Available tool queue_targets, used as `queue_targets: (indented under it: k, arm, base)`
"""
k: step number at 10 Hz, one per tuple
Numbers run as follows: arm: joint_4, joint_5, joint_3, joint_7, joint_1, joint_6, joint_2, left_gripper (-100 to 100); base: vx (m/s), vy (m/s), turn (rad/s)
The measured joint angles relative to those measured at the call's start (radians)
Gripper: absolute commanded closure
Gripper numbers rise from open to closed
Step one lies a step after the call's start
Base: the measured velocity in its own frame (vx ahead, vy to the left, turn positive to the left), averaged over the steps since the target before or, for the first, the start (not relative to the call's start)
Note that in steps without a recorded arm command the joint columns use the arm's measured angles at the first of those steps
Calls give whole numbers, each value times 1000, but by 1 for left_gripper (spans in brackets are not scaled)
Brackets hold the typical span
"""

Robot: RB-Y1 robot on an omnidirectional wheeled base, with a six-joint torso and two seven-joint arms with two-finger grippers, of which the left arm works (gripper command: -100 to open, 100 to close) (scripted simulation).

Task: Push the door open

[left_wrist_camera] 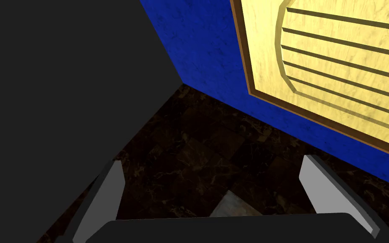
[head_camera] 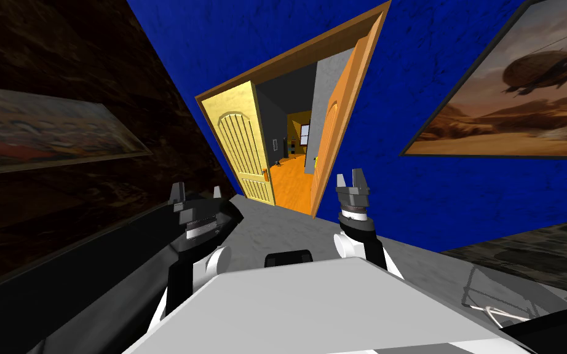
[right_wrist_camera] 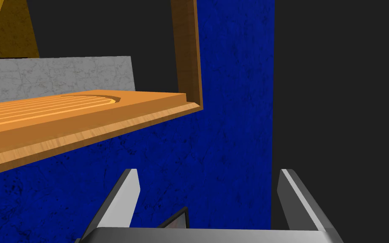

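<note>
Right claw [head_camera: 350,178] (spread) by upright orange door [head_camera: 333,132], ajar inward.

Overall: my head camera shows a dim hallway, unevenly lit.
Brightest: the yellow door [head_camera: 245,147] and the orange floor [head_camera: 288,190] past it glow warm; the blue wall [head_camera: 436,74] reads saturated.
Darkest: the brown wall [head_camera: 61,49] on my left is murky; its picture [head_camera: 42,132] looks smeared, perhaps by lens stretch.
Distortion: head frame rolled, walls splaying toward the corners.
Wrist cameras: hard, crisp edges; the door's grooves carry thin shading.
</note>
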Motion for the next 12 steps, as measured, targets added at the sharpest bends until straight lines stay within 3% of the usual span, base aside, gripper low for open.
queue_targets:
  k: [1,6,8,12]
  arm:
    - [7,1,-1,2,-1,-1,4,-100]
    - [125,-3,-17,-1,-73,1,21,-100]
    - [163,-2,-23,-1,-105,14,29,-100]
    - [286,-1,-32,2,-172,4,48,-100]
  base:
    - [55,51,-27]
    - [63,74,-35]
    - [67,56,-35]
    - [76,75,-47]
